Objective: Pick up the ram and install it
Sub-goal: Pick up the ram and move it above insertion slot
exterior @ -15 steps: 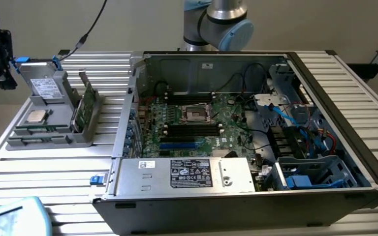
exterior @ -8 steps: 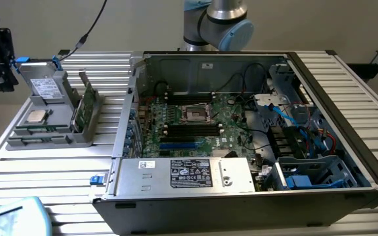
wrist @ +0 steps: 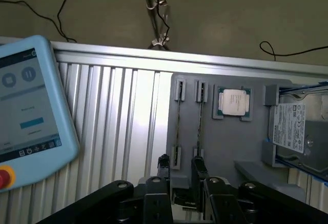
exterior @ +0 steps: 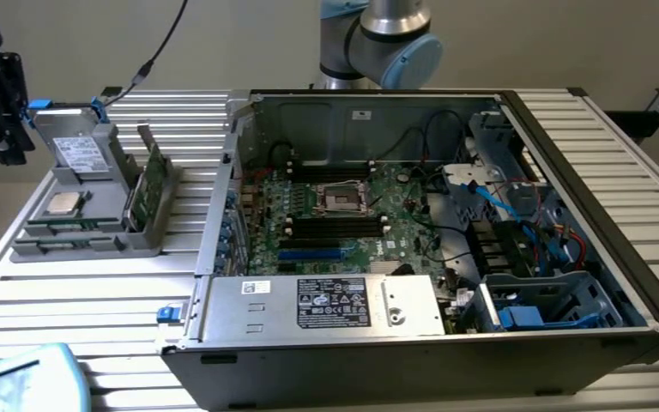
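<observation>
We see the black two-fingered gripper (wrist: 181,170) with its fingers standing apart and nothing between them, poised near one end of the grey plastic holder tray (wrist: 241,147). The ram (wrist: 199,124), a long thin dark-green circuit stick, stands on edge in a slot of that tray, just beside a second stick of the same kind (wrist: 178,124). In the exterior view the ram (exterior: 144,189) is well apart from the green motherboard (exterior: 341,215) inside the open black computer case (exterior: 421,378). We judge the pick not yet made. To do it well, we would centre the fingers on one stick's top edge, square to its flat faces. That keeps them clear of the neighbouring stick and the tray's slot posts. We would then grip firmly and lift straight so nothing binds.
</observation>
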You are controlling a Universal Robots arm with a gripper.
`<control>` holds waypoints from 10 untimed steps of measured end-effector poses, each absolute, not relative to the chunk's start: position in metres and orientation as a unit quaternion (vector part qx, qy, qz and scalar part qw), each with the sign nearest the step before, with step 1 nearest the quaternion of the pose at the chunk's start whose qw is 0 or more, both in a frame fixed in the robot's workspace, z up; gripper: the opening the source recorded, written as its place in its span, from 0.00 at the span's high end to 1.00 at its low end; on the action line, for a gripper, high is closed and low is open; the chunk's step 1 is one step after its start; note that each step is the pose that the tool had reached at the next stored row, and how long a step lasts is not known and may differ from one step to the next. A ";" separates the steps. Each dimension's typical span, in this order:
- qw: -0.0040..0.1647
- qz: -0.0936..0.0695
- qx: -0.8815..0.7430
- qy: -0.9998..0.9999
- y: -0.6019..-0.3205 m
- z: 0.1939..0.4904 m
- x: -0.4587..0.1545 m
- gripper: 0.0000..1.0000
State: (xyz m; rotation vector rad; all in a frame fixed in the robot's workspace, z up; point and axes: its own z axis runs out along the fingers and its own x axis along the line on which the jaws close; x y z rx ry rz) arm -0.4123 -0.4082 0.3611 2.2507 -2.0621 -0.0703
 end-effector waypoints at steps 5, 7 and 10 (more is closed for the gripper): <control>0.043 -0.024 0.737 -0.675 -0.408 0.352 -0.413 0.69; 0.042 -0.025 0.737 -0.675 -0.408 0.348 -0.413 0.69; 0.040 -0.026 0.737 -0.674 -0.408 0.343 -0.413 0.69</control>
